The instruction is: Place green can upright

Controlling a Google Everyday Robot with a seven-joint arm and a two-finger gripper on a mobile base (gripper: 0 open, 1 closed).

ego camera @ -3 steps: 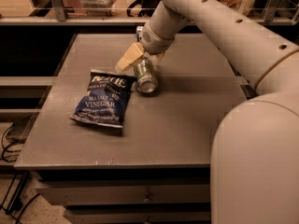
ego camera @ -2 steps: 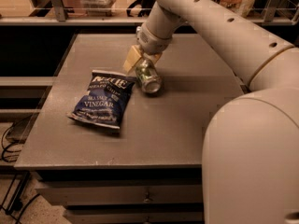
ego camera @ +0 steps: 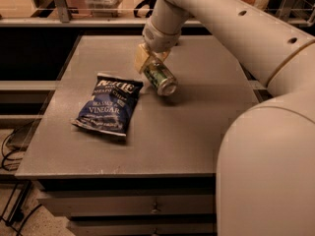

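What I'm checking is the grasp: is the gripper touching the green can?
Touching. The camera view shows the gripper with its tan fingers closed on the far end of the green can, holding it tilted.

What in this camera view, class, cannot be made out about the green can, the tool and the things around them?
Camera view:
- The far end of the small metallic green drink can: hidden by the pale tool over the back of the grey table.
- Whether the can touches the table: the angle hides it.
- The fine print on the dark blue crisp bag: too small.
- The white robot arm: cut off by the right edge.
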